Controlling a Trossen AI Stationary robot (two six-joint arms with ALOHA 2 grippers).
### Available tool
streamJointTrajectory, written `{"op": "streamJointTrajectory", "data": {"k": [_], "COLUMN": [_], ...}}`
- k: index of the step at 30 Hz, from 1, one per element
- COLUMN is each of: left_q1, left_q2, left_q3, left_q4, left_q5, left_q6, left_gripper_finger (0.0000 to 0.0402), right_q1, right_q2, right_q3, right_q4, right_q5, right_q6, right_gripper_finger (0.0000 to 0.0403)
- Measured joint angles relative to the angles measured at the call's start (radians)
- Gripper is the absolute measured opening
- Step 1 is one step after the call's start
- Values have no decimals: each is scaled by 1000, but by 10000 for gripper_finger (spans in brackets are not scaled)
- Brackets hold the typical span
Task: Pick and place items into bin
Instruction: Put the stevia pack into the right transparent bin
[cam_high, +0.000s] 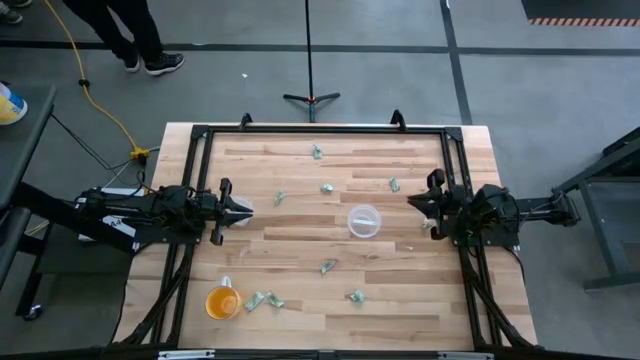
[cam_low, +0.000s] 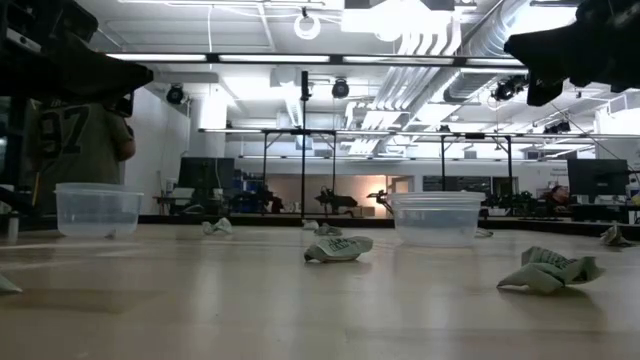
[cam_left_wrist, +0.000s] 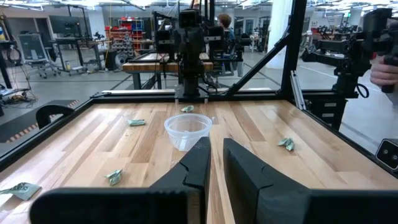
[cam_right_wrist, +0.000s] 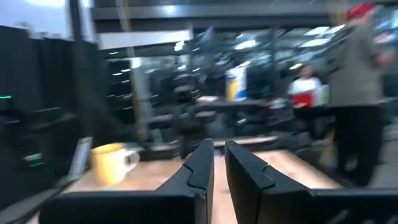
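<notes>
Several tiny crumpled green-and-silvery scraps lie scattered on the wooden table, among them one scrap (cam_high: 316, 152) near the far edge, another scrap (cam_high: 328, 266) nearer the front and a pair (cam_high: 262, 300) beside the orange cup (cam_high: 222, 301). A clear round bin (cam_high: 363, 221) stands upright at mid-table and also shows in the left wrist view (cam_left_wrist: 187, 130). My left gripper (cam_high: 240, 210) is partly open and empty at the table's left side, pointing toward the bin. My right gripper (cam_high: 418, 204) is shut and empty at the right side, with one scrap (cam_high: 428, 226) close by it.
A black frame (cam_high: 320, 130) borders the table's far and side edges. The cup shows in the right wrist view (cam_right_wrist: 112, 162). A second clear tub (cam_low: 97, 210) shows at the left of the low view. People stand in the room beyond the table.
</notes>
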Motion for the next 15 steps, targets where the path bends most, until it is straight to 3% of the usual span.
{"op": "streamJointTrajectory", "data": {"k": [4,7,11,15], "left_q1": [0,0,0,0], "left_q2": [0,0,0,0], "left_q3": [0,0,0,0], "left_q4": [0,0,0,0], "left_q5": [0,0,0,0], "left_q6": [0,0,0,0], "left_gripper_finger": [81,81,81,81], "right_q1": [-16,-31,-48,-61], "right_q2": [8,36,125,254], "right_q3": [0,31,115,241], "right_q4": [-3,-70,-185,-419], "right_q5": [118,132,168,206], "right_q6": [16,18,17,84], "right_gripper_finger": [34,52,112,179]}}
